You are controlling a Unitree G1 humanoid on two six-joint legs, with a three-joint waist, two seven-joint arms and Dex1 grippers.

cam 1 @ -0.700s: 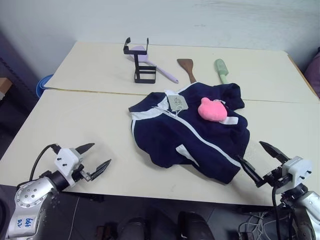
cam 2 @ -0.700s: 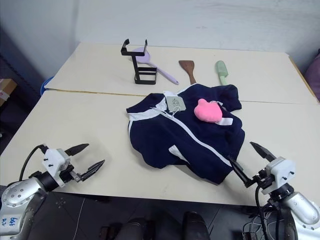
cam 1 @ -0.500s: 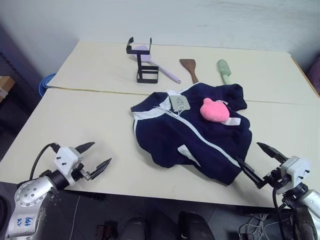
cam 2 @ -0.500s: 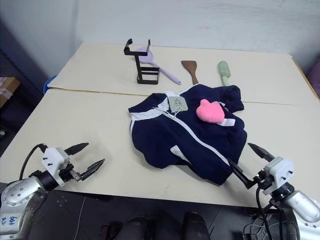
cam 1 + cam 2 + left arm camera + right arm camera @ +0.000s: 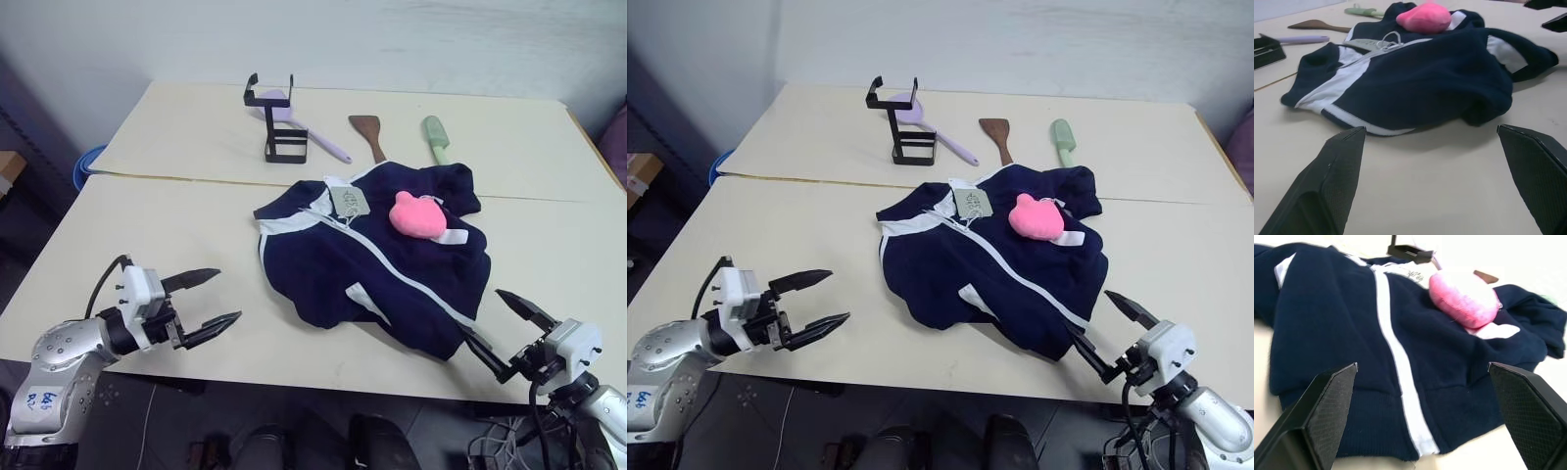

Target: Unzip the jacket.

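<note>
Jacket (image 5: 377,264) is left zipped, a pink toy (image 5: 416,214) lying on it; left gripper (image 5: 211,299) and right gripper (image 5: 500,331) are spread, empty; the toy could be snagged or fabric bunched if the zipper is missed.

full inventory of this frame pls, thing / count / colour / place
jacket: 1, navy with white stripes and zipper line, middle of the near table, zipped
hang tag: 1, pale, on the jacket by the collar
plush toy: 1, pink, on the jacket's far right part
rack: 1, black wire, far table, left of the utensils
spoon: 1, lilac, lying by the rack
spatula: 1, brown wood, far table
brush: 1, pale green, right of the spatula
left gripper: open, left of the jacket, apart
right gripper: open, at the jacket's near hem
</note>
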